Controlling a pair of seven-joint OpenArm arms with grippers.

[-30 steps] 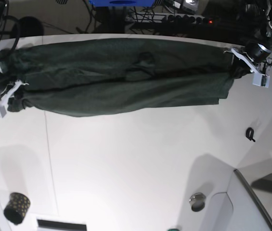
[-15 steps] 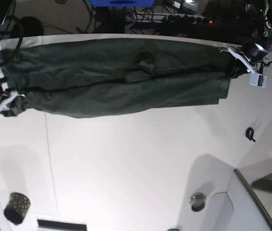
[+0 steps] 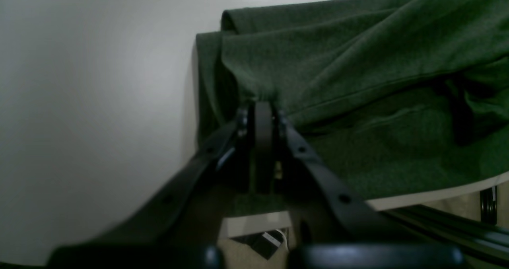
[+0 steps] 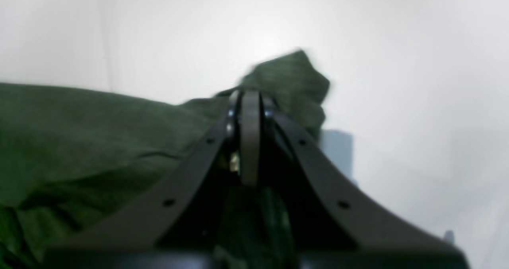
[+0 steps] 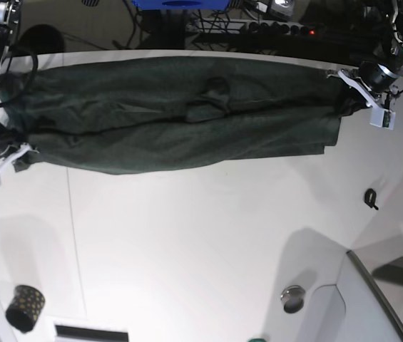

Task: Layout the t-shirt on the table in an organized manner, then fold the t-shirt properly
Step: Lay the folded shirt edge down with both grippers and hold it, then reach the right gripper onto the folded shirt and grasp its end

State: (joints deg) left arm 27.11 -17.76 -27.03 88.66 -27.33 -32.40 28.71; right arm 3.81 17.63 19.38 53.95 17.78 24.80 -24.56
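Note:
The dark green t-shirt (image 5: 172, 121) lies stretched into a long, loosely folded band across the far part of the white table (image 5: 201, 235). My left gripper (image 5: 351, 89) is at the band's right end in the base view. In the left wrist view my left gripper (image 3: 262, 104) is shut on a pinch of t-shirt (image 3: 358, 62) near the table's far edge. My right gripper (image 5: 17, 151) is at the band's left end. The right wrist view shows my right gripper (image 4: 249, 96) shut on a bunched corner of the t-shirt (image 4: 79, 121) above the table (image 4: 397, 42).
A black gold-dotted cup (image 5: 24, 308) stands at the near left. A small black object (image 5: 371, 199) lies at the right, and a round metal piece (image 5: 293, 298) beside a grey panel (image 5: 372, 299) at the near right. Cables and equipment sit beyond the far edge.
My right gripper has closed on the shirt's left end after shifting outward and back. My left gripper has drawn slightly inward along the band, still gripping.

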